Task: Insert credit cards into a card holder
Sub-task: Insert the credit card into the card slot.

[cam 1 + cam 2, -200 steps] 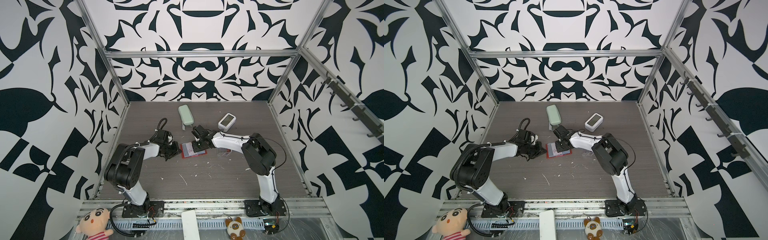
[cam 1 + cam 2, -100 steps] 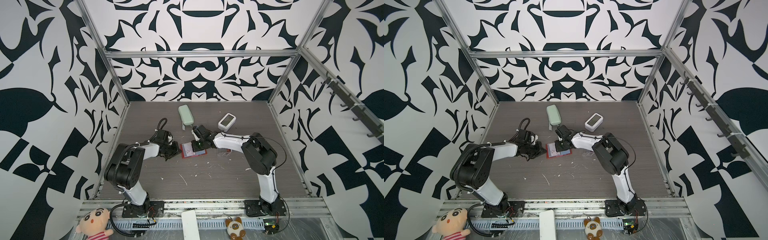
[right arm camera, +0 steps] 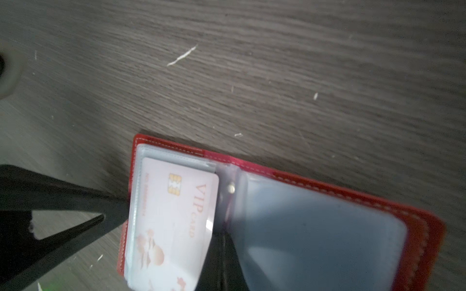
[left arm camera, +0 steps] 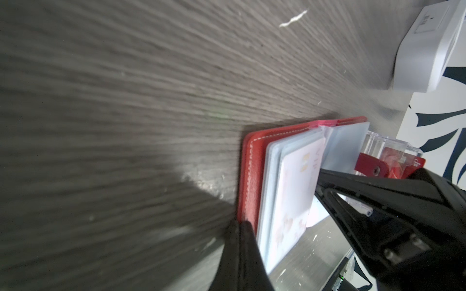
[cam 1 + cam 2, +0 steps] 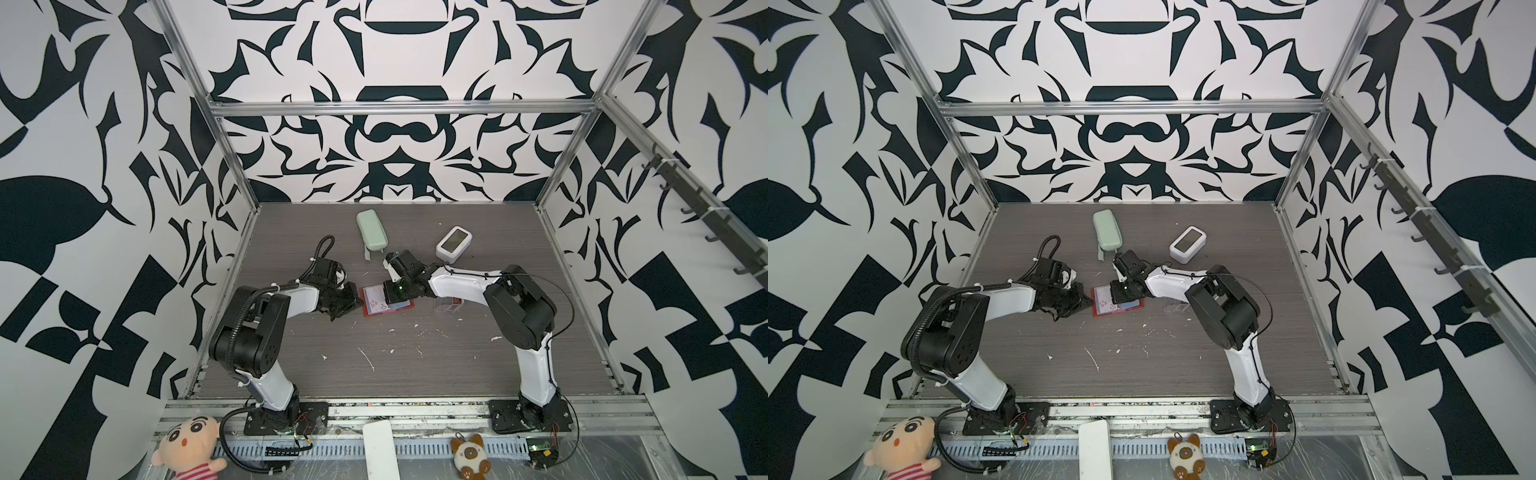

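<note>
The red card holder (image 5: 367, 309) (image 5: 1099, 312) lies open on the table in both top views. A whitish-pink "VIP" credit card (image 3: 176, 214) (image 4: 295, 189) sits in its left clear sleeve. The right sleeve page (image 3: 315, 239) looks blue-grey and blurred. My left gripper (image 4: 243, 224) (image 5: 353, 301) is shut, its tip against the holder's left cover edge. My right gripper (image 3: 224, 236) (image 5: 392, 297) is shut, its tip resting at the spine between the pages. The holder's snap tab (image 4: 373, 167) sticks out on the far side.
A clear acrylic stand (image 5: 448, 306) (image 4: 378, 143) with something red inside stands just right of the holder. A mint-green case (image 5: 372, 230) and a white device with a screen (image 5: 454, 244) lie behind. White scraps (image 5: 368, 359) dot the table.
The right gripper has shifted slightly across the open holder. The left arm and the holder have hardly moved.
</note>
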Robot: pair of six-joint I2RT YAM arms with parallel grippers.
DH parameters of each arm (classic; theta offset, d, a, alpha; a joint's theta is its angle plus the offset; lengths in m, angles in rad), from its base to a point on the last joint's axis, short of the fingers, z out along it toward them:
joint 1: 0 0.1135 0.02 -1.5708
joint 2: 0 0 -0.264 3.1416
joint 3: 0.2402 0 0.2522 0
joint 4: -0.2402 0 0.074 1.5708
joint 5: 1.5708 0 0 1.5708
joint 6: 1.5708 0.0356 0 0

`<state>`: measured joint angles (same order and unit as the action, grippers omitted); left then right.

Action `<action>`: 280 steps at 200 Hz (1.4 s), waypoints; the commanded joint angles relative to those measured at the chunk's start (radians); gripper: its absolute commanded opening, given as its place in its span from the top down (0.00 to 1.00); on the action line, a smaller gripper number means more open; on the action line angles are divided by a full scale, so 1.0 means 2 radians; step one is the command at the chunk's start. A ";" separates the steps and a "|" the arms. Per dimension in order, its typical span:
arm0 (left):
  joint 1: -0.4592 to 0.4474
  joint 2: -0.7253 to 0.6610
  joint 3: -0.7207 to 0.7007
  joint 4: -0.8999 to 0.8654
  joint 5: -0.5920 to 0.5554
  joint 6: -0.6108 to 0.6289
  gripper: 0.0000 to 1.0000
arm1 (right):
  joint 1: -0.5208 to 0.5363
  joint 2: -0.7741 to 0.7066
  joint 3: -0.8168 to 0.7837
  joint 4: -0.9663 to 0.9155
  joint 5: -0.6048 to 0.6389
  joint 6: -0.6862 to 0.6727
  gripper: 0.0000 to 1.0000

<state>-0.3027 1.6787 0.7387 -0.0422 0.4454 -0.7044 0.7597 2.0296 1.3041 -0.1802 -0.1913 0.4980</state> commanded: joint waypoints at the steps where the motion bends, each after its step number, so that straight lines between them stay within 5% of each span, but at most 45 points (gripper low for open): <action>1: -0.002 0.008 -0.004 -0.039 -0.028 0.008 1.00 | 0.013 -0.028 -0.009 -0.020 -0.005 0.001 1.00; 32: -0.002 -0.015 -0.005 -0.037 -0.039 0.011 1.00 | 0.013 -0.048 -0.012 -0.027 0.018 -0.005 1.00; 88: -0.002 -0.061 -0.018 -0.027 -0.065 0.011 0.62 | 0.012 -0.062 -0.027 -0.030 0.067 0.001 1.00; 125: -0.002 -0.089 -0.039 -0.010 -0.076 0.004 0.51 | 0.012 -0.049 -0.020 -0.059 0.091 -0.009 1.00; 280: -0.002 -0.029 -0.062 0.081 0.005 -0.038 0.56 | 0.013 -0.012 -0.015 -0.093 0.037 -0.011 1.00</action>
<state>-0.3069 1.5860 0.6270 0.1162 0.4316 -0.7609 0.7803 1.9720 1.2743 -0.3023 -0.0795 0.4706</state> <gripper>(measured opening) 0.453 0.044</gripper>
